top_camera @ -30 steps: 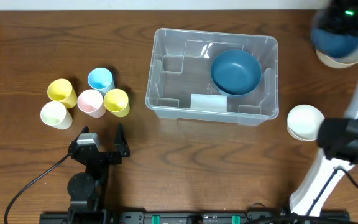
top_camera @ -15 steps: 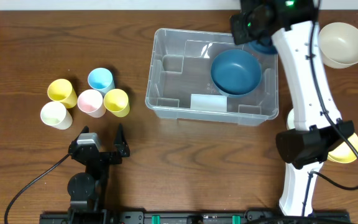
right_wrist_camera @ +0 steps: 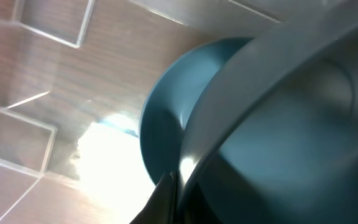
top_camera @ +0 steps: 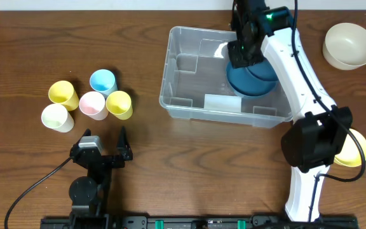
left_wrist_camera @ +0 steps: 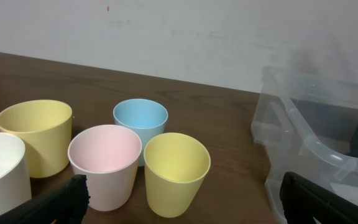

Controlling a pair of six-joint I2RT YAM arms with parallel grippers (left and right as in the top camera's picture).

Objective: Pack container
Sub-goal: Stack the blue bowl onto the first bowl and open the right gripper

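Observation:
The clear container (top_camera: 192,83) stands at the table's middle back, and a dark blue bowl (top_camera: 250,84) lies in its right half. My right gripper (top_camera: 241,52) hangs over that half, shut on the rim of a second blue bowl (right_wrist_camera: 291,124). It holds this one tilted just above the first bowl (right_wrist_camera: 163,130). The right gripper (right_wrist_camera: 169,186) pinches the rim edge. My left gripper (top_camera: 104,147) rests near the front left, open and holding nothing. In the left wrist view its gripper (left_wrist_camera: 185,211) faces the cups, with the container (left_wrist_camera: 309,143) at the right.
Several pastel cups cluster at the left: yellow (top_camera: 63,94), blue (top_camera: 103,81), pink (top_camera: 93,104), yellow (top_camera: 119,104), white (top_camera: 56,117). A cream bowl (top_camera: 348,44) sits at the back right. A yellow bowl (top_camera: 353,149) lies beside the right arm's black elbow joint.
The right arm swung in from the back right with the blue bowl and lowered it over the bowl in the container. The container slid a little to the right.

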